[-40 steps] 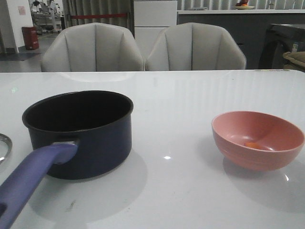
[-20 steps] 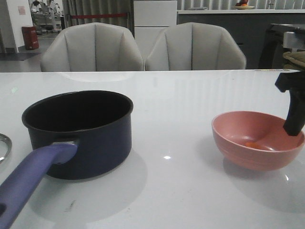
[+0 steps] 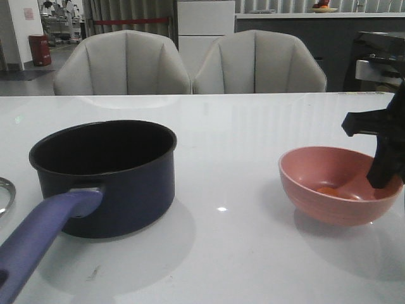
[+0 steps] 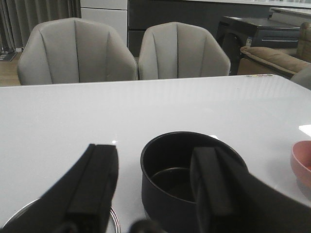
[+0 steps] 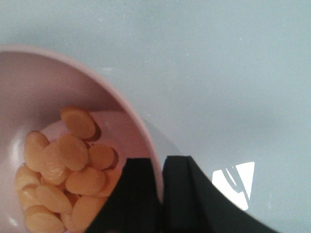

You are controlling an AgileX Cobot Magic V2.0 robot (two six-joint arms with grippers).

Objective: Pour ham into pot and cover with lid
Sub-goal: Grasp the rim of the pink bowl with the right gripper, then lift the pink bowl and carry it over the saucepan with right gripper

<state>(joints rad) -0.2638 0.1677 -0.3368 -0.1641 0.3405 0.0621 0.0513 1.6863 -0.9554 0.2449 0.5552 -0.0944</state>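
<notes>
The dark navy pot [image 3: 104,177] with its purple-blue handle [image 3: 38,244] stands at the left, black inside and holding nothing. Several orange-pink ham slices [image 5: 73,155] lie in the pink bowl [image 3: 338,183] at the right. My right gripper [image 5: 159,165] is shut on the bowl's right rim, one finger inside and one outside; it also shows in the front view [image 3: 383,177]. My left gripper [image 4: 155,150] hangs open above the table, with the pot [image 4: 180,179] just beyond it. Only a sliver of the lid's metal rim [image 3: 3,193] shows at the far left edge.
Two grey chairs [image 3: 190,63] stand behind the table's far edge. The white tabletop [image 3: 240,253] stretches bare between pot and bowl. A dark cabinet [image 3: 380,50] is at the back right.
My right gripper came in from the right, dropped onto the bowl's right rim and shut on it. The bowl shifted slightly to the left. The pot has not moved.
</notes>
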